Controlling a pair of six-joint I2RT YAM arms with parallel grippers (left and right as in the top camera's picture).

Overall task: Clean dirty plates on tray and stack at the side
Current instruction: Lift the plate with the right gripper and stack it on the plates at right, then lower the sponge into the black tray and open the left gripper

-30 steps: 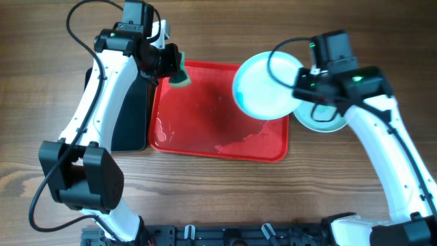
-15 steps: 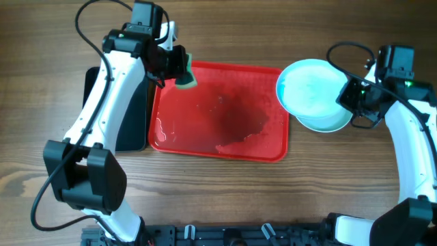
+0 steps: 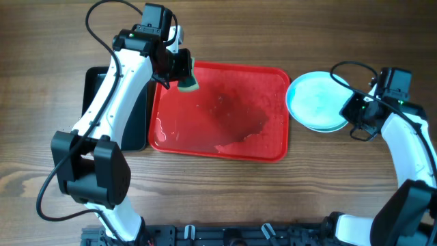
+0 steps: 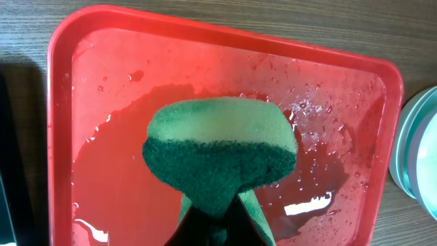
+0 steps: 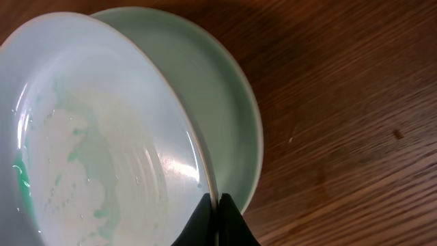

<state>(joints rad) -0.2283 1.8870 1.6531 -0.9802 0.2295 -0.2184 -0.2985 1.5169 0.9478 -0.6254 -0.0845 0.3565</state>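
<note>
Right wrist view: the right gripper [image 5: 217,213] is cut off by the bottom edge and only two dark tips show. They are clenched on the rim of the top plate [image 5: 102,137] at its 5 o'clock. That plate is pale turquoise-white with a wet film and faint green smears toward its 8 o'clock edge. A lower plate [image 5: 229,96], greener, sticks out from under it toward 2 o'clock. Can't tell whether the two touch, or how many lie beneath.

Left wrist view: the left gripper [image 4: 217,222] is mostly hidden behind the sponge [image 4: 222,147] and is clamped on it. The dark green scrub layer is nearest, with a lighter green layer beyond. The sponge looks clear of the floor of the tray [image 4: 205,31], which is red and wet with droplets and puddle glare.

Overhead: the sponge sits at the tray's 11 o'clock corner. The plates are on the wooden table [image 3: 205,198], just beside the tray's 3 o'clock rim, with the right gripper at their 4 o'clock. A black tray [image 3: 135,126] lies at the red tray's 9 o'clock, largely covered by the left arm.
</note>
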